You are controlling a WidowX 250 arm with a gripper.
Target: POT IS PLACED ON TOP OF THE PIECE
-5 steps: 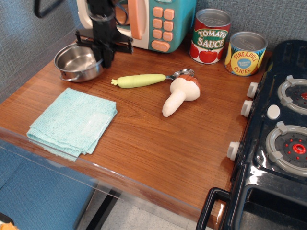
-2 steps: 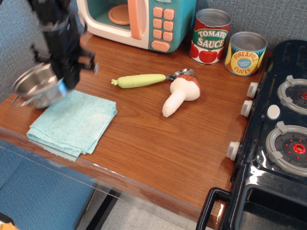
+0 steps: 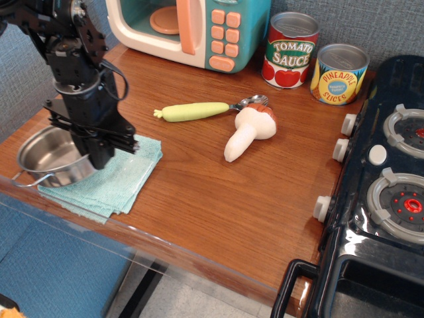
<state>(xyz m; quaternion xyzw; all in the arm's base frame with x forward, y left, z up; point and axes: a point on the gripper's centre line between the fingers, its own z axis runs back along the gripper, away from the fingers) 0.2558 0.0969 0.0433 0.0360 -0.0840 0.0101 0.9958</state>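
Note:
The shiny steel pot (image 3: 50, 156) is over the left part of the folded teal cloth piece (image 3: 122, 182), near the table's front left corner. A thin wire handle sticks out at its front left. My black gripper (image 3: 98, 154) comes down from above and is shut on the pot's right rim. I cannot tell whether the pot rests on the cloth or hangs just above it. The pot and the arm hide much of the cloth.
A spoon with a green handle (image 3: 196, 110) and a toy mushroom (image 3: 250, 131) lie mid-table. A toy microwave (image 3: 192, 26), a tomato sauce can (image 3: 291, 50) and a pineapple can (image 3: 338, 73) stand at the back. A toy stove (image 3: 384, 192) fills the right side.
The gripper carried the pot from the back left of the table forward and down to the cloth. The pot was tilted 0.4 s ago and is level now.

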